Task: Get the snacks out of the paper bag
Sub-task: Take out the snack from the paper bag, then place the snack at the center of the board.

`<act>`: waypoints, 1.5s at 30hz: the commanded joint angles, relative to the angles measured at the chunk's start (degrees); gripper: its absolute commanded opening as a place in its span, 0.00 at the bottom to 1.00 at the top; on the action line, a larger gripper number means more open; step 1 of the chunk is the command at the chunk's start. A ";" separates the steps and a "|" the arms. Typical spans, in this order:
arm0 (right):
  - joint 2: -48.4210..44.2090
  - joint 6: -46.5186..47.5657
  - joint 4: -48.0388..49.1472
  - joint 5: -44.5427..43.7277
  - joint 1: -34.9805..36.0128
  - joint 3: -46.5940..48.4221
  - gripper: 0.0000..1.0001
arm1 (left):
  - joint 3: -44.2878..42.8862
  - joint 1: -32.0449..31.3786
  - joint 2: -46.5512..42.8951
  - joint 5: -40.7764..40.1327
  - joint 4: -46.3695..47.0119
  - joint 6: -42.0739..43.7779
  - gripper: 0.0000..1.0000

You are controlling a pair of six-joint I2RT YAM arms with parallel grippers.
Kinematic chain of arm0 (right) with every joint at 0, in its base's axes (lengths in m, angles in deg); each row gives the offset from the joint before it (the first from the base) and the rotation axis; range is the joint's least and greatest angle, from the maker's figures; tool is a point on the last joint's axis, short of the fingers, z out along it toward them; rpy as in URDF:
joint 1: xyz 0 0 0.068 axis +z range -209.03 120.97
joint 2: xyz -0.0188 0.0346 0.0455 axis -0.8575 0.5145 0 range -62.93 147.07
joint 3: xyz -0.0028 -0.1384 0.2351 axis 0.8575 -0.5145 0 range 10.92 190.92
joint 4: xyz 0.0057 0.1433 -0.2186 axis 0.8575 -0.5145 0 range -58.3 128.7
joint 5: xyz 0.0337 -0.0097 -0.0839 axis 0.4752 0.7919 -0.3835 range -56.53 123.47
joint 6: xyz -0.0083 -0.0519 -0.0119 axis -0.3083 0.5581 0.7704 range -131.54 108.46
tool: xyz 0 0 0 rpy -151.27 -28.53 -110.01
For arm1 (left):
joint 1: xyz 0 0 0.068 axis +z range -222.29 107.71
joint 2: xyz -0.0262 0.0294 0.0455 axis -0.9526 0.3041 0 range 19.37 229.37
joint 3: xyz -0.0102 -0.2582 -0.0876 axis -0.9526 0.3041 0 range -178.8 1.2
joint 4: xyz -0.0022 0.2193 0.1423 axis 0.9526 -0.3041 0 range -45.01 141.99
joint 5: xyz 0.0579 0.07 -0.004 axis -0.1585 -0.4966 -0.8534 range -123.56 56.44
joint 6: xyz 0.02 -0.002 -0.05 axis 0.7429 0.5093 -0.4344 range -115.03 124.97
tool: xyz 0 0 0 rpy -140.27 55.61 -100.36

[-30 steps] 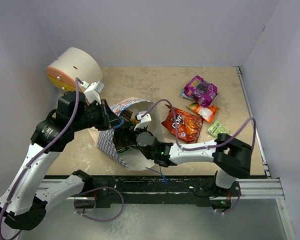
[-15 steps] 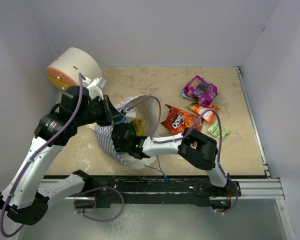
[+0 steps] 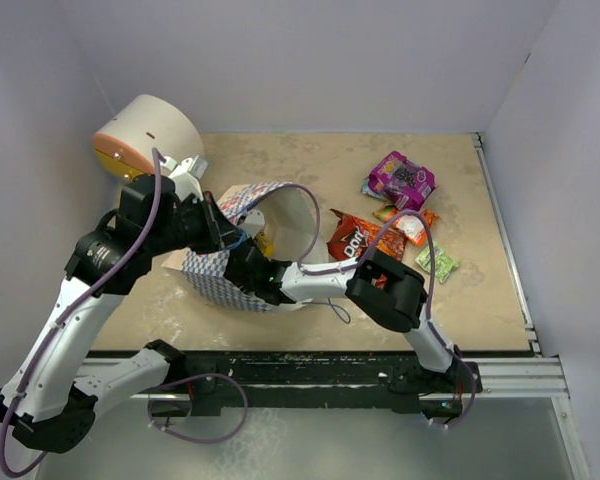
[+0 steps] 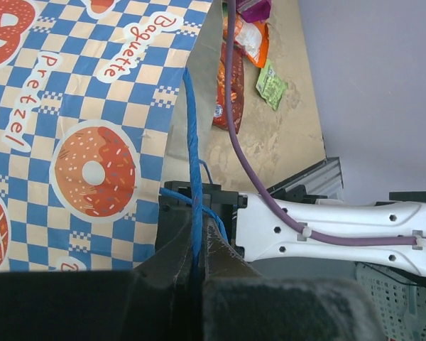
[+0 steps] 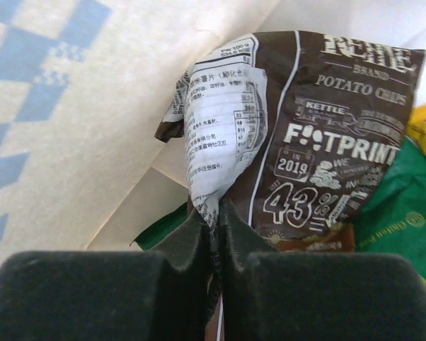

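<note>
paper bag (image 3: pixel 212 282): brown packet (image 5: pixel 305 163) (green packet (image 5: pixel 390 227) beside); right fingers (image 5: pixel 184 256): pinch it; left fingers (image 4: pixel 167 277): pinch cord (image 4: pixel 193 142)

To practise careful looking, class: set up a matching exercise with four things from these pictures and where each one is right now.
Things:
1 brown chip packet
2 blue cord handle
3 purple pouch
4 red Doritos bag

Places:
a on the table, farthest back
b pinched between the left fingers
c on the table, nearest the paper bag
d pinched between the right fingers

Pairs: 1-d, 2-b, 3-a, 4-c
</note>
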 commanded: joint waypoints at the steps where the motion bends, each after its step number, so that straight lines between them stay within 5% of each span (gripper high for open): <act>1: -7.41 3.52 0.81 5.21 -0.32 -2.54 0.04 | -1.49 -0.06 -2.96 -1.06 1.71 -0.78 0.00; 20: -29.64 10.60 -12.39 23.33 -0.43 -14.06 0.00 | -5.70 -0.01 -4.87 -16.45 -2.32 -0.80 0.00; 45: -62.21 32.04 -35.89 22.27 -3.06 -16.20 0.00 | -1.17 -0.06 -8.00 -17.97 -4.60 -3.17 0.00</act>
